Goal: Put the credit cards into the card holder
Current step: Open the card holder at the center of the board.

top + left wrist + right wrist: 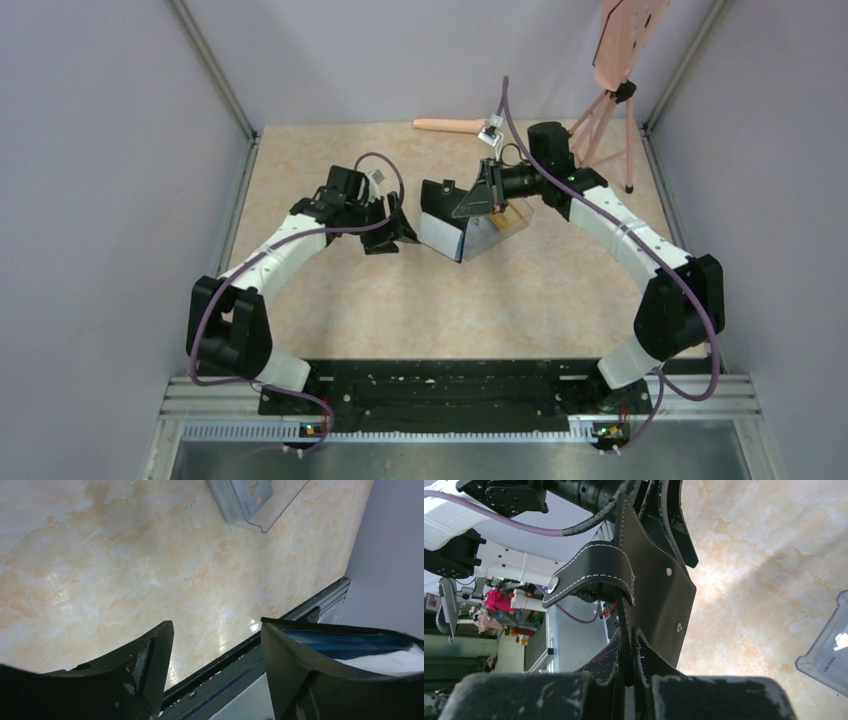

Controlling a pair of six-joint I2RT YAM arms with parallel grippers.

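While tight in the closed right tool [626, 680] — grainy black, white-stitched card holder [659, 590]; left tool [398, 232] agape.

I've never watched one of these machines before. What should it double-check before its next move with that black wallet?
1. Grip on the card holder: ok. The right gripper is shut on its lower edge and holds it off the table.
2. Left gripper free to fetch: ok. Its jaws are apart with nothing between them.
3. Card in hand: not ok. Neither gripper holds one.
4. Cards found: ok. A yellow-orange card shows at the clear box, beside the held holder.
5. Pockets open and facing the left arm: cannot tell.
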